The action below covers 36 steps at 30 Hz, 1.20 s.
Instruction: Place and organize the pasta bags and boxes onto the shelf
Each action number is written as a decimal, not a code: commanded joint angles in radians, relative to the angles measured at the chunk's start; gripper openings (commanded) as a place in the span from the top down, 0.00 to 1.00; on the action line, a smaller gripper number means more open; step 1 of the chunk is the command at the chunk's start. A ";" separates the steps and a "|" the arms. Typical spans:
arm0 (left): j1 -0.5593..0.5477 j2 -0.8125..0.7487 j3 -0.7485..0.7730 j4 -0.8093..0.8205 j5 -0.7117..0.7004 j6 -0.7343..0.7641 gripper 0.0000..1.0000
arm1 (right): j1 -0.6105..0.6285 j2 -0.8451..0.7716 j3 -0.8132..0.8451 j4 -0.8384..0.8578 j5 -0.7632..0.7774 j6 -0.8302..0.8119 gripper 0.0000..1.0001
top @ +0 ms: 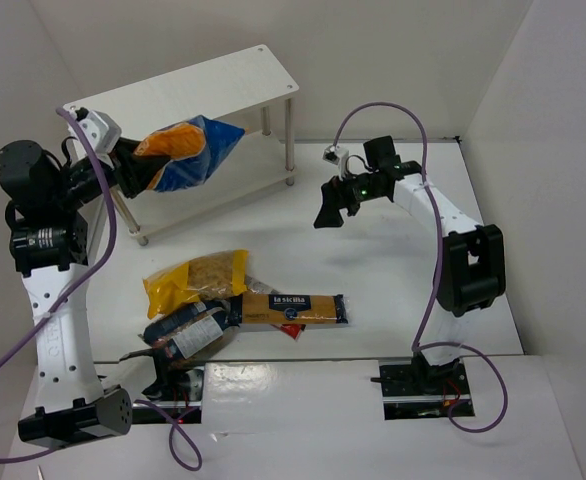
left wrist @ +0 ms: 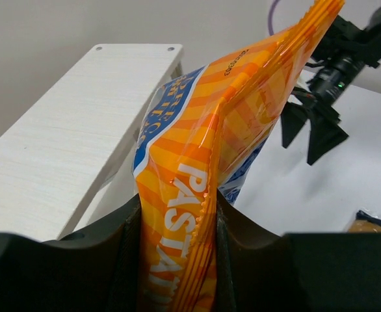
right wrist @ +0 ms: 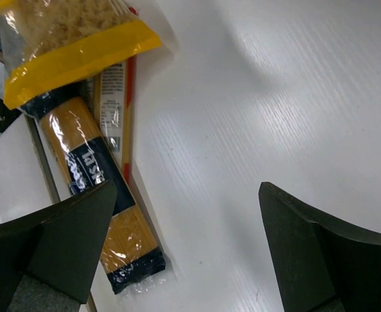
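Observation:
My left gripper (top: 133,168) is shut on the orange end of the blue and orange pasta bag (top: 191,148) and holds it in the air over the front of the white two-tier shelf (top: 243,70). In the left wrist view the bag (left wrist: 197,149) rises from between my fingers (left wrist: 177,224), with the shelf's top board (left wrist: 67,143) to the left. My right gripper (top: 331,207) hangs open and empty over the table. On the table lie the yellow bag (top: 198,280), the long yellow-orange carton (top: 293,308) and the dark bag (top: 183,335). The right wrist view shows the carton (right wrist: 122,234) and yellow bag (right wrist: 67,39) left of my open gripper (right wrist: 185,195).
A thin red and white package (right wrist: 116,97) lies partly under the carton. The shelf's silver legs (top: 290,140) stand on the table to the left of the right gripper. White walls close in the table on the left, back and right.

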 commanded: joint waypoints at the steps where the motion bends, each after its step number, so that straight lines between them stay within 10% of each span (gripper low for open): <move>1: 0.006 -0.033 0.047 0.175 -0.088 -0.029 1.00 | -0.001 -0.071 -0.021 -0.004 0.057 -0.035 0.02; 17: 0.081 0.047 0.199 0.253 -0.187 -0.113 1.00 | -0.060 -0.089 -0.099 -0.004 0.143 -0.078 0.02; 27: 0.012 -0.092 -0.060 0.087 -0.080 0.000 1.00 | -0.060 -0.121 -0.110 -0.025 0.097 -0.109 0.02; 31: 0.003 -0.198 -0.196 -0.165 -0.107 0.190 0.32 | -0.060 -0.122 -0.119 -0.025 0.043 -0.118 0.02; 34: -0.008 -0.249 -0.291 -0.266 -0.196 0.317 0.00 | -0.060 -0.102 -0.132 -0.016 0.012 -0.139 0.02; 36: -0.018 -0.272 -0.350 -0.276 -0.248 0.354 0.00 | -0.060 -0.091 -0.141 -0.030 -0.012 -0.150 0.02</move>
